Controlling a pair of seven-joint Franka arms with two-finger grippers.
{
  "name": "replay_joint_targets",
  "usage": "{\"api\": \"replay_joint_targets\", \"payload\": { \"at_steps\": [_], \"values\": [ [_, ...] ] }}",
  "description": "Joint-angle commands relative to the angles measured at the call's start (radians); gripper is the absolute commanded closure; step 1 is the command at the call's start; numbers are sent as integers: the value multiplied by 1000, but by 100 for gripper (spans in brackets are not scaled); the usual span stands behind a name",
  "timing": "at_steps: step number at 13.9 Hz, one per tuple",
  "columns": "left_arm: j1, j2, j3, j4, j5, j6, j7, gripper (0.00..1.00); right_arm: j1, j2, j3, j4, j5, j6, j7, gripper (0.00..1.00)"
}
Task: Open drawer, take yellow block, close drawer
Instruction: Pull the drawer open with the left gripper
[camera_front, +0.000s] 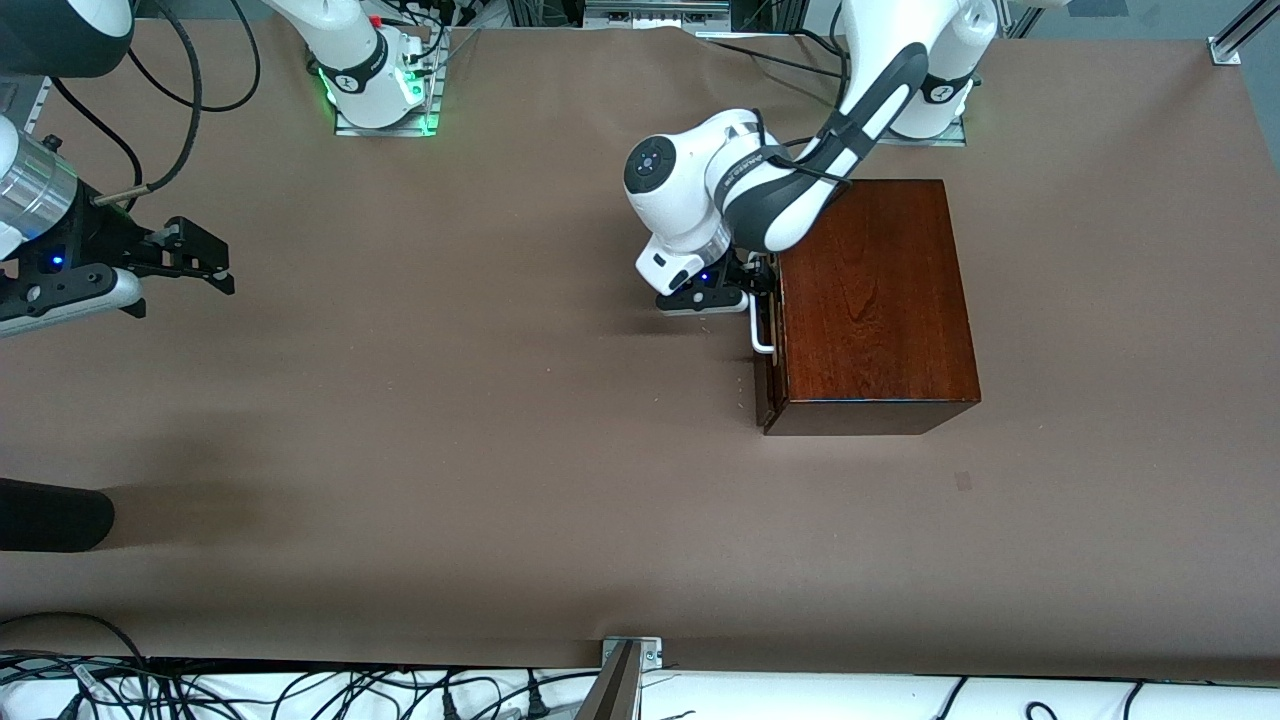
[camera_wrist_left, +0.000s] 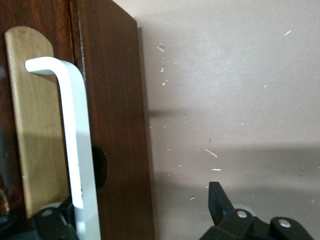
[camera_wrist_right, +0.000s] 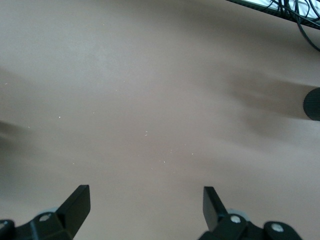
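Note:
The dark reddish-brown wooden box (camera_front: 875, 300) stands toward the left arm's end of the table. Its drawer (camera_front: 770, 340) faces the right arm's end and looks pushed in. The white bar handle (camera_front: 760, 335) shows close up in the left wrist view (camera_wrist_left: 75, 150). My left gripper (camera_front: 752, 285) is open at the drawer front (camera_wrist_left: 117, 125). One finger (camera_wrist_left: 50, 220) is beside the handle and the other finger (camera_wrist_left: 220, 202) is off over the table. My right gripper (camera_front: 200, 265) is open and empty over bare table (camera_wrist_right: 150, 125) at the right arm's end, waiting. The yellow block is hidden.
A black rounded object (camera_front: 50, 515) lies at the right arm's end, nearer the front camera; it also shows in the right wrist view (camera_wrist_right: 312, 104). Cables and a metal bracket (camera_front: 628, 660) line the table's near edge. Brown table (camera_front: 450, 420) spreads between the arms.

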Motion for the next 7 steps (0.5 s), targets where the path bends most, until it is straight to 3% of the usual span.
{"api": "replay_joint_targets", "payload": {
  "at_steps": [1, 7],
  "values": [
    [-20, 35, -1, 16, 16, 98, -55, 0, 0, -11, -2, -4, 15, -10, 8, 0],
    [-117, 150, 1, 200, -1, 101, -138, 0, -5, -7, -2, -2, 13, -2, 8, 0]
  ]
}}
